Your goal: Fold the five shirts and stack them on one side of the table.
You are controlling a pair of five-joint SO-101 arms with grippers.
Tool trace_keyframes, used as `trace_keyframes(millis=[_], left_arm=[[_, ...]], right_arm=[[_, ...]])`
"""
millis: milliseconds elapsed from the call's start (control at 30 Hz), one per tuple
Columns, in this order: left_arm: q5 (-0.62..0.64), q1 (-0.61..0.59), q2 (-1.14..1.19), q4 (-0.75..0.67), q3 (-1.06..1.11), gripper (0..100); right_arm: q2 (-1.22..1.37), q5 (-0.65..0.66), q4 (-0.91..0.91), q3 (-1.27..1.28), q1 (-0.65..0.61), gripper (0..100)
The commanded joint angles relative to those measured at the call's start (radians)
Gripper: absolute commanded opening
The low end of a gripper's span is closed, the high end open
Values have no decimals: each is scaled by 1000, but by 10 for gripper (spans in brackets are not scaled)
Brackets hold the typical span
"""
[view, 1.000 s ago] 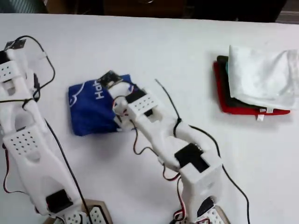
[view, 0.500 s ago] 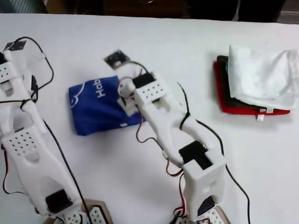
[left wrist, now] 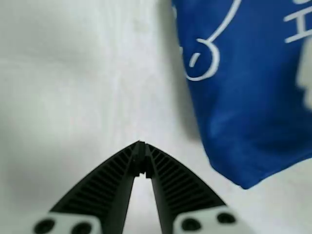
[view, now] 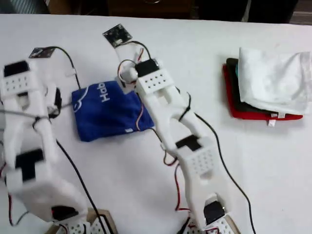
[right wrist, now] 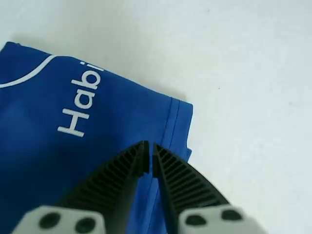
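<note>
1. Left arm: white. It rises from the near edge of the counter on the left side.
2. Right arm: white, with loose black and red wires. It stands at the near edge and leans away across the counter toward the blue shirt's far right corner.
3. Blue shirt: folded into a rough rectangle with white lettering and a white curved line on top. It lies flat on the counter between the two arms.
4. Left gripper: black ribbed fingers pressed together at the tips, with nothing between them. It sits over bare counter, just beside the shirt's left edge.
5. Right gripper: fingers pressed together with only a thin slit between them, pinching nothing. It sits over the shirt's stitched hem near a corner. Whether it touches the cloth cannot be told.
6. Stack: folded shirts at the right side of the counter, well apart from the blue shirt.
   - Red shirt at the bottom.
   - Dark shirt above it.
   - White shirt on top, rumpled and overhanging to the right.
</note>
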Motion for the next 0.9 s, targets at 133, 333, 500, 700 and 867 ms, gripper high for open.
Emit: trace_keyframes(millis=[133, 333, 500, 700, 867], left_arm=[[124, 135, -272, -232, 394, 27], [140, 150, -273, -201, 473, 27], [137, 149, -273, -235, 544, 27], [133, 146, -273, -334, 615, 27], [133, 144, -279, -301, 591, 27]], right_arm=[[246, -8, 145, -411, 22, 21], [404, -8, 163, -535, 31, 21], [473, -5, 157, -565, 39, 21], [479, -3, 160, -586, 81, 21], [410, -5, 208, -588, 105, 21]])
